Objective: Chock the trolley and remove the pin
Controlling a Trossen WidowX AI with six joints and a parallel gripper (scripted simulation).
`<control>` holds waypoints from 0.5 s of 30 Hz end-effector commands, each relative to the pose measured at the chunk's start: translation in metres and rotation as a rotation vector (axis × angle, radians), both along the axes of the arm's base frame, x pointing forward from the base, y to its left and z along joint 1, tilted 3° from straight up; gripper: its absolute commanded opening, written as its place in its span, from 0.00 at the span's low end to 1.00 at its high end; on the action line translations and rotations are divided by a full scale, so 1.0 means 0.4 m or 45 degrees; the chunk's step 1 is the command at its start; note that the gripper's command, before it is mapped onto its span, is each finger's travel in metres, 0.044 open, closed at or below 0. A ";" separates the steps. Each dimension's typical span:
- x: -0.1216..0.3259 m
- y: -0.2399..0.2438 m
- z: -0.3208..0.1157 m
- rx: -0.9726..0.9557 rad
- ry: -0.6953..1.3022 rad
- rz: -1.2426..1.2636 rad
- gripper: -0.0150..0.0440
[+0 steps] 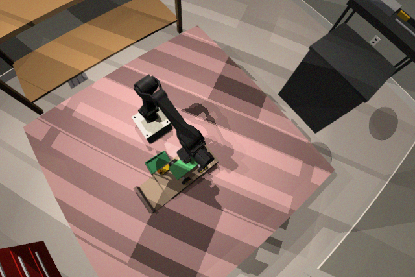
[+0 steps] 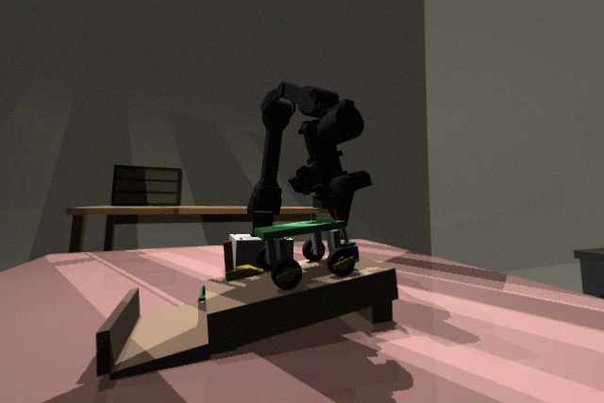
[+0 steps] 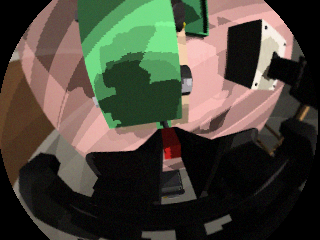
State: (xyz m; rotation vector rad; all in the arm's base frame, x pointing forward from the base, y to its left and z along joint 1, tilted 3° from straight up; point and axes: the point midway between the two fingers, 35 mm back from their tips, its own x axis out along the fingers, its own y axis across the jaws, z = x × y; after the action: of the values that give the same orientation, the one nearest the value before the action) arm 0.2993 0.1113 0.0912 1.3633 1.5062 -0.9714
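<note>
The trolley [image 1: 179, 169] [image 2: 299, 227] [image 3: 135, 55], with a green deck, stands on the ramp [image 1: 161, 191] [image 2: 302, 303]. The yellow chock [image 1: 164, 168] [image 2: 243, 270] lies at its far downhill wheel, seemingly against it; its orange handle stands upright. My gripper [image 3: 167, 131], at the trolley's uphill end, is shut on the red-headed stop pin [image 2: 335, 214] [image 3: 171, 145]. The pin is tilted and its red head is up at deck height; a thin shaft shows below. I cannot tell whether its lower end is clear of the block. The green tray [image 1: 157, 162] [image 2: 202, 293] [image 3: 198, 20] is beside the ramp.
The white robot base [image 1: 154, 128] [image 2: 248, 248] [image 3: 267, 55] is behind the tray and trolley. An end wall [image 1: 144, 200] [image 2: 117, 332] closes the ramp's low end. A wooden bench [image 1: 96, 44] and a dark cabinet [image 1: 334, 76] stand away from the pink mat [image 1: 234, 200].
</note>
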 end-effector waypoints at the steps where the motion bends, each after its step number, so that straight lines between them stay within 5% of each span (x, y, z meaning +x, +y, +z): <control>1: 0.001 0.000 0.013 0.006 -0.004 0.006 0.25; 15: -0.001 -0.006 0.033 0.006 -0.004 0.005 0.25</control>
State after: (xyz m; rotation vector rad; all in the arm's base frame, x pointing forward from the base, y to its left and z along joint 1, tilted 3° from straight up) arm 0.2978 0.1076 0.0997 1.3589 1.5044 -0.9782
